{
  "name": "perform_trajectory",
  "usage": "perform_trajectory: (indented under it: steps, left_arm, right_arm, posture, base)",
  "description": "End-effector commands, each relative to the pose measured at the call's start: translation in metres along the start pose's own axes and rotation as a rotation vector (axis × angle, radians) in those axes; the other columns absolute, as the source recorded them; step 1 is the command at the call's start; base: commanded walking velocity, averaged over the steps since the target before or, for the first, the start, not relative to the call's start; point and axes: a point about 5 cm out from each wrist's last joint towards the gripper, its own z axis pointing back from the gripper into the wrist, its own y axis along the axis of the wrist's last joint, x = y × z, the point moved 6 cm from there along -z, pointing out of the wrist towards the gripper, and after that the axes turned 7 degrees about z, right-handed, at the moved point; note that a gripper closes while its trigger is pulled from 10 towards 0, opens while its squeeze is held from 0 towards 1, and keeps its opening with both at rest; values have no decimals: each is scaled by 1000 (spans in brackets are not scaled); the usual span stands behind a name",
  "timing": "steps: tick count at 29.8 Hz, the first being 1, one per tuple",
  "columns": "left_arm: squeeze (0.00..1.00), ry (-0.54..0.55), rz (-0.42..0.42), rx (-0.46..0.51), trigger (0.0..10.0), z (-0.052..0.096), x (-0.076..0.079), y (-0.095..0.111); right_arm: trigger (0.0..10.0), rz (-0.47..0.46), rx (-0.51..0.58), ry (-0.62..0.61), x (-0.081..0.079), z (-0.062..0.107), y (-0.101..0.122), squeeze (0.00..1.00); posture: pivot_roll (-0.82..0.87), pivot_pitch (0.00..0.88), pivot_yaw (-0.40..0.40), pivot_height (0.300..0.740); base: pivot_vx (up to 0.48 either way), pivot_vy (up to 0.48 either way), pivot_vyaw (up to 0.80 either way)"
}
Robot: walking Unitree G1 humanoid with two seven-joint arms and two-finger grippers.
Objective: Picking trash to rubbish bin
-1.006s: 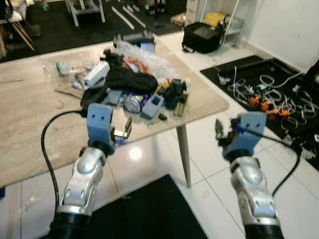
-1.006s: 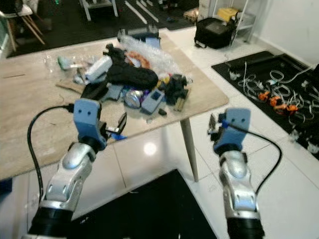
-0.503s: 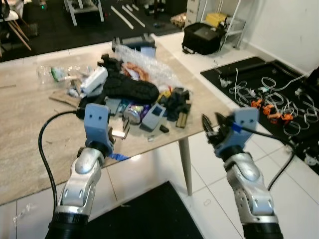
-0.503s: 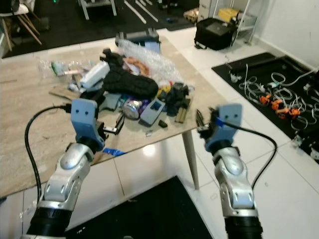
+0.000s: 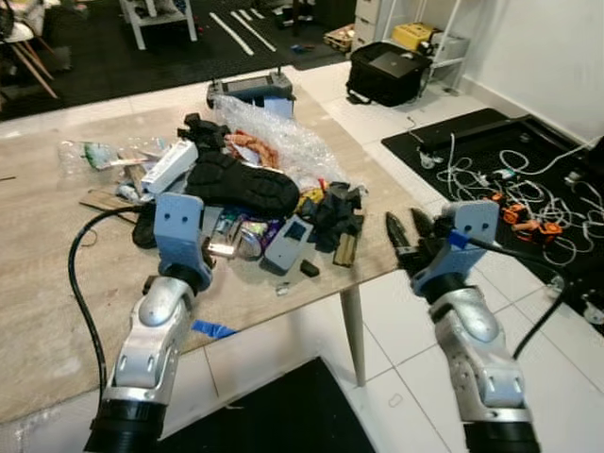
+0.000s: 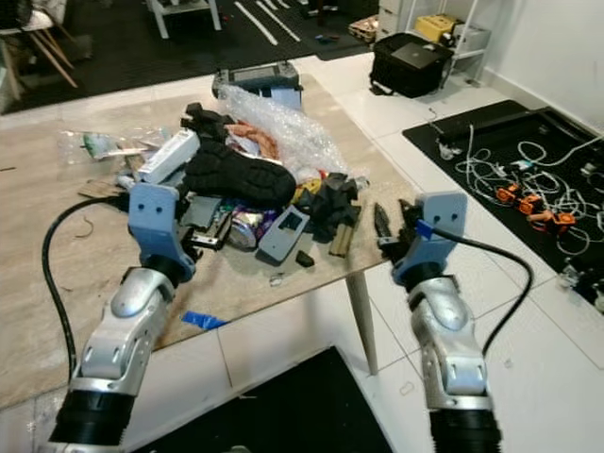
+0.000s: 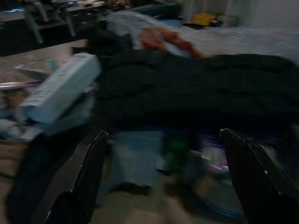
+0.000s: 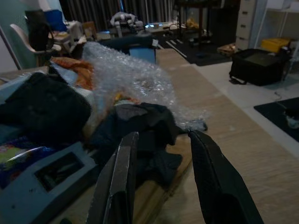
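Reaching toward trash pile (image 5: 255,189) on table (image 5: 57,274), both grippers spread open and empty: left gripper (image 5: 219,247) nearly touching can (image 5: 247,238) just ahead, right gripper (image 5: 408,229) hovering past table edge, beside black scraps (image 5: 335,209). Risking nudged clutter sliding off edge, or shoe (image 5: 247,183) snagging left fingers.

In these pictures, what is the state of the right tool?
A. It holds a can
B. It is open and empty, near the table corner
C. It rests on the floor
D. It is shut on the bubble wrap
B: the right tool has its fingers spread with nothing between them, beside the corner of the table.
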Motion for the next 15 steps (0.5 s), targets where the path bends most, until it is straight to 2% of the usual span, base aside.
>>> perform_trajectory:
  steps: [1,4,9,15]
  left_arm:
    - [0,4,-6,-8,10000,0,-4,-1]
    - [0,8,3,2,10000,0,-4,2]
    - [0,-17,70,39,10000,-2,-1,11]
    - [0,14,74,83,10000,-2,-13,22]
  right_arm:
    - [10000,23,-2,-20,6,2,1,0]
    - [10000,22,6,-19,6,1,3,0]
    - [10000,11,27,-17,7,-1,8,0]
    - [10000,12,38,0,6,-2,12,0]
  posture:
    - [-5,142,45,740]
    - [-5,144,44,740]
    - [-5,147,44,740]
    - [-4,147,46,740]
  base:
    - [311,0,0]
    - [315,0,0]
    - [0,0,0]
    - [0,0,0]
